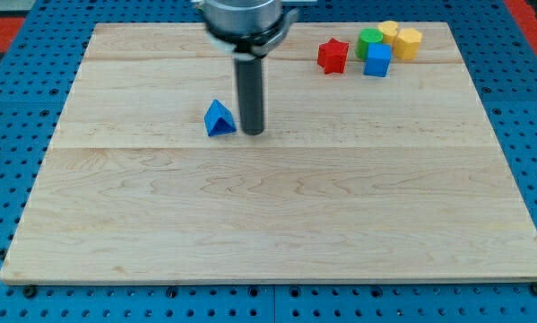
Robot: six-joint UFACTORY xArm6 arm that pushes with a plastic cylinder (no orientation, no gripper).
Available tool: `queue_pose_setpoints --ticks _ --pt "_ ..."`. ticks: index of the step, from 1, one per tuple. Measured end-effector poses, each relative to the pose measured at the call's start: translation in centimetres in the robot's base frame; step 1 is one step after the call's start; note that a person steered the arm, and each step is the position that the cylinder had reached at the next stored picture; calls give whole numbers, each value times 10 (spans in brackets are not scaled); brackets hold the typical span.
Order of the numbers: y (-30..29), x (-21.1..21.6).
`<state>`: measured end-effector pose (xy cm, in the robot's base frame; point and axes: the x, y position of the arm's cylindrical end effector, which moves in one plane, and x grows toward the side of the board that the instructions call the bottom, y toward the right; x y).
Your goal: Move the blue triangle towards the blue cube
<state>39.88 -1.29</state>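
My tip (pixel 253 133) has no jaws to open or close; it sits just right of the blue triangle (pixel 219 119), which stands left of centre, far from the blue cube (pixel 377 60). Light and rigid, the triangle probably slides easily; push its left face

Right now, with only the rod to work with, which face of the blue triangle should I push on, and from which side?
Push its left face. The blue cube lies toward the view's upper right, but my tip stands just right of the blue triangle, between them. Circle round to its lower left first, probably.
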Motion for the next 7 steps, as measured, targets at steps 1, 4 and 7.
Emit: queue_pose_setpoints --ticks 1,4,7 --pt "-4 30" --pt "-29 -28" --pt "98 -66"
